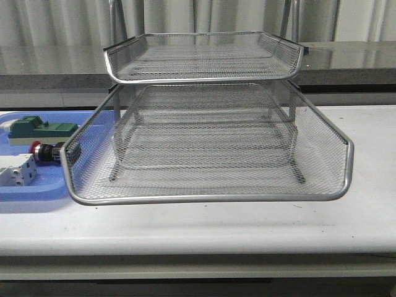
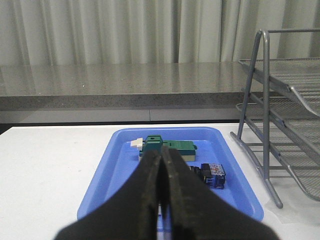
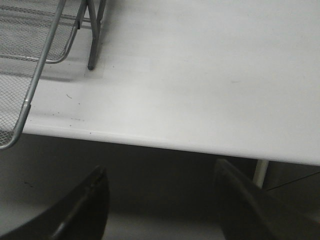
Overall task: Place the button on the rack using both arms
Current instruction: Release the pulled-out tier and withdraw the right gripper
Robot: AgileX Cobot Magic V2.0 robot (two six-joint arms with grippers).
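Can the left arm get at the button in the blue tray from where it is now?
Probably yes. The left gripper is shut and points over the blue tray. The button lies in the open near the tray's rack-side wall, beside the green block, with nothing over it. The jaws must open first.

you see a silver wire-mesh rack (image 1: 210, 142) on a white surface (image 1: 247, 226). the tray (image 2: 125, 175) is bright blue. the button (image 1: 46, 151) shows a red head and black collar, beside a green block (image 1: 38, 129) and a white-grey part (image 1: 17, 169). both pincers look black.
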